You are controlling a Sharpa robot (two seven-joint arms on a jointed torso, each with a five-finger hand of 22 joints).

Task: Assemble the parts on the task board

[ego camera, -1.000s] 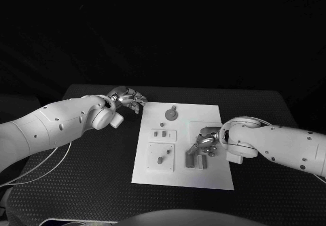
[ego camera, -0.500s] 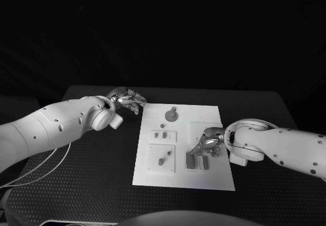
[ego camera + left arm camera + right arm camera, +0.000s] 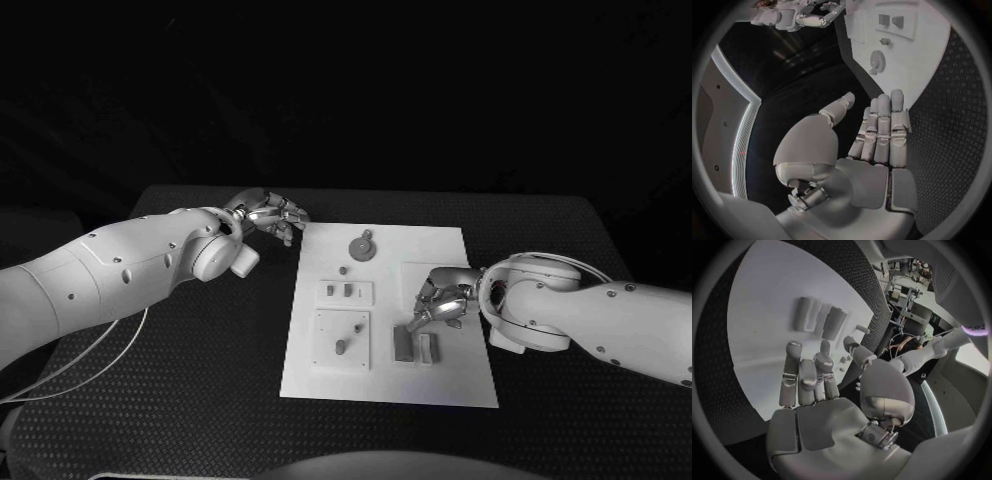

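Note:
The white task board (image 3: 447,380) lies in the middle of the black table. On it are a round gear-like part (image 3: 364,245), a small part (image 3: 345,268), a pair of small parts (image 3: 342,290), a peg (image 3: 340,345) and upright blocks (image 3: 415,345). My right hand (image 3: 444,298) hovers over the board's right side just beyond the blocks, fingers partly curled and holding nothing. The right wrist view shows that hand (image 3: 817,385) above the blocks (image 3: 820,320). My left hand (image 3: 270,217) hangs off the board's far left corner, holding nothing. In the left wrist view its fingers (image 3: 882,132) are straight, with the gear (image 3: 877,61) beyond.
Black textured table (image 3: 188,350) surrounds the board on all sides. My left forearm (image 3: 130,265) lies across the table's left part and my right forearm (image 3: 606,315) across its right part.
My right forearm has swung a little while its hand stays over the board's right side near the blocks. The left hand has hardly moved.

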